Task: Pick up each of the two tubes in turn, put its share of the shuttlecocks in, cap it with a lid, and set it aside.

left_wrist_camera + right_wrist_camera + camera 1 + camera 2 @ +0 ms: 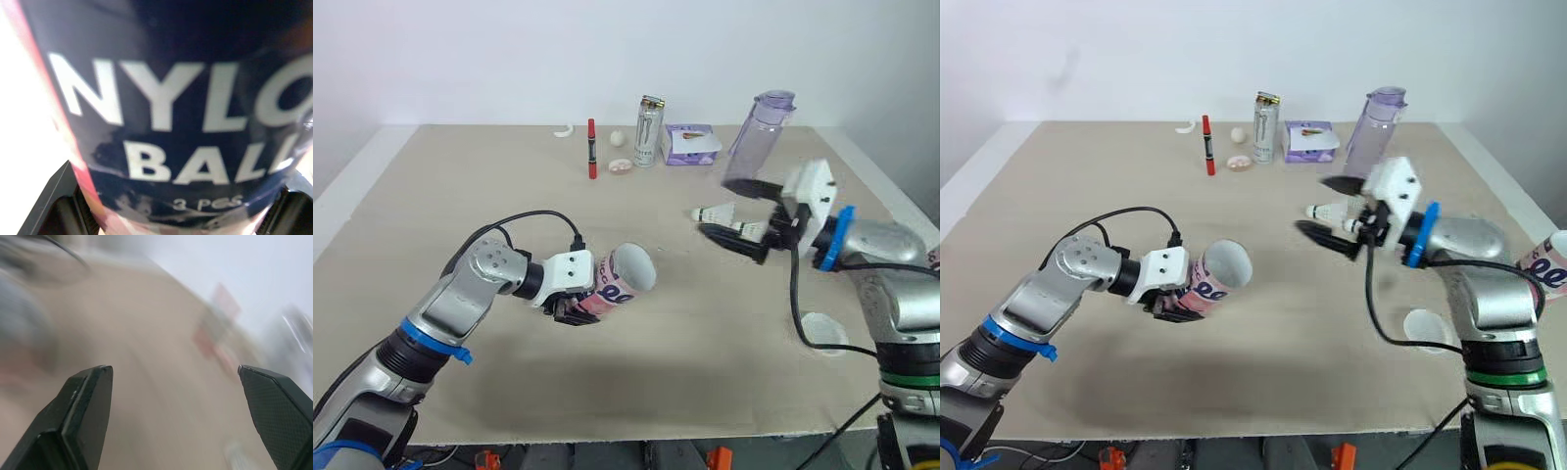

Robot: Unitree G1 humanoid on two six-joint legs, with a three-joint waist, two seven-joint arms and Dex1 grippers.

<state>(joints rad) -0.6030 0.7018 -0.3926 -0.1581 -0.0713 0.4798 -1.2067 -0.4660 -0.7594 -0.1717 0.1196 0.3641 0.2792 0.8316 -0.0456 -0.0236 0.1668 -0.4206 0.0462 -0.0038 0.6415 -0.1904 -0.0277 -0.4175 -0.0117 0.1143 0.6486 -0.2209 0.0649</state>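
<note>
First tube held, filling judged not begun

The tube is clamped in the left gripper above the table. The right gripper is spread empty beside a shuttlecock. The lid and the second tube are left waiting.

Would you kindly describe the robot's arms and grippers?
The left arm and right arm are silver-grey with blue rings, the right also a green one. White wrist housings and black cables lead to the left gripper and right gripper, each two black fingers.
</note>
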